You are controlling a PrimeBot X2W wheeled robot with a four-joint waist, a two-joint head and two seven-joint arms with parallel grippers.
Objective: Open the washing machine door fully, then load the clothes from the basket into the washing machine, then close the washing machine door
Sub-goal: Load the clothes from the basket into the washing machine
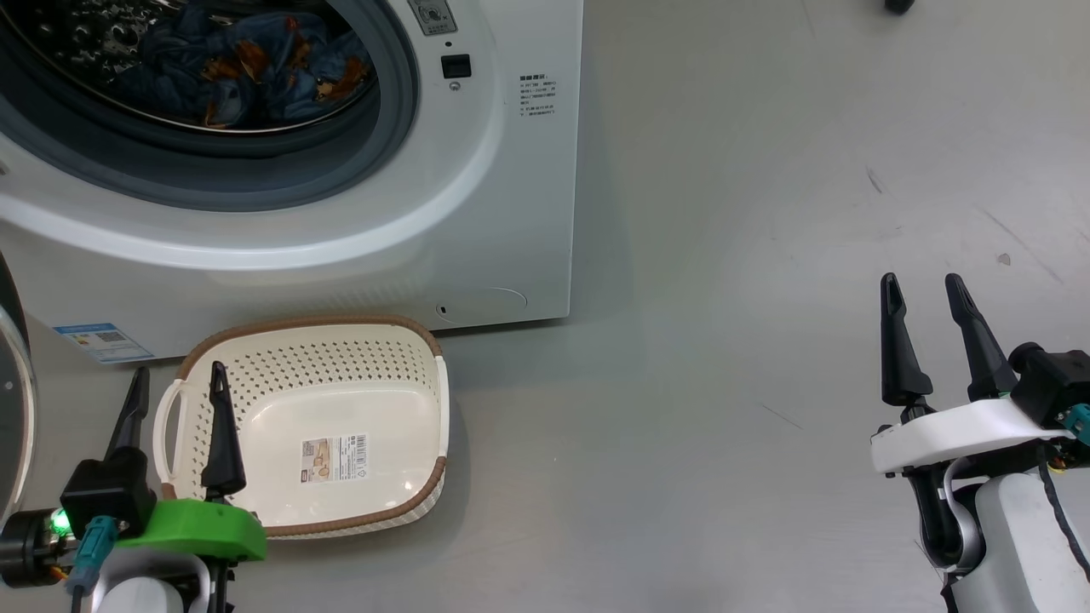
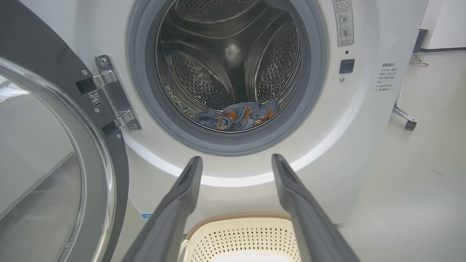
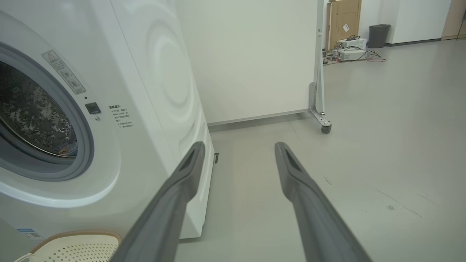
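Left gripper (image 1: pixel 180 369) fingers stand spread, holding nothing, over the empty basket (image 1: pixel 341 366); the right gripper (image 1: pixel 921 279) is likewise released. The clothes (image 1: pixel 247 60) lie inside the washing machine (image 1: pixel 511 170). The washing machine door (image 2: pixel 120 182) hangs open, seemingly fully; push its rim steadily, away from the hinge.

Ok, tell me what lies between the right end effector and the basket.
That stretch is bare: in the head view, nothing but grey floor runs from the basket across to the right end effector.
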